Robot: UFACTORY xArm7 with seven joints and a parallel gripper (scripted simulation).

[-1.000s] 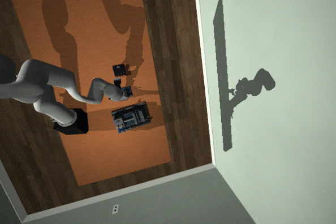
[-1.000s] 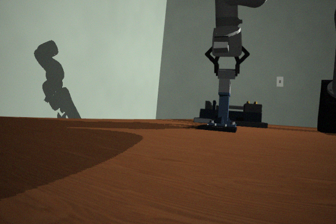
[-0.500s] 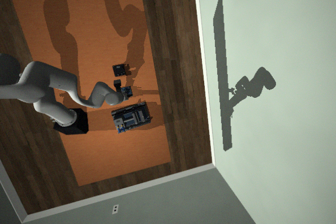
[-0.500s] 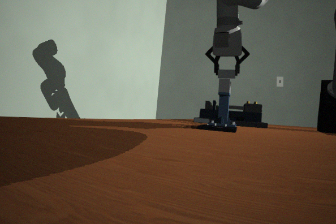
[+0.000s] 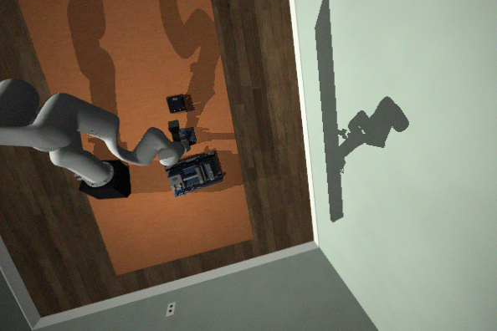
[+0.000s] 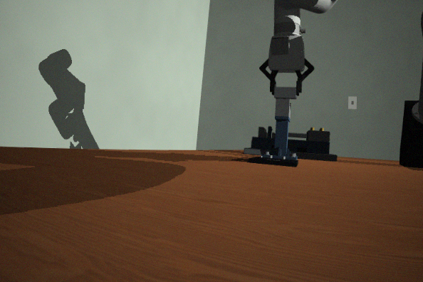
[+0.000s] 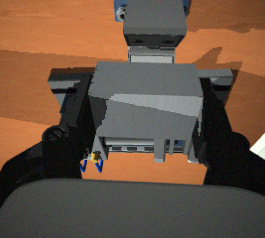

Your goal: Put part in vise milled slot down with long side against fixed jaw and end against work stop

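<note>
Landmark: vise [image 5: 194, 174], on the table top [image 5: 167, 226].

In the top view, the V-block [image 5: 189, 136] stands just above the vise in the picture, near it but apart. The infeed plate [image 5: 176, 104] lies further up the picture, beyond the V-block, so the three run in a rough line. The arm's base [image 5: 121, 188] sits left of the vise, on the table's edge.

In the exterior view, the V-block [image 6: 281, 135] stands before the vise [image 6: 317, 142]. The gripper [image 6: 285, 88] hangs straight above the V-block, closed on the part [image 6: 284, 92], which is held over the V-block's upper end; contact between them cannot be told.
</note>
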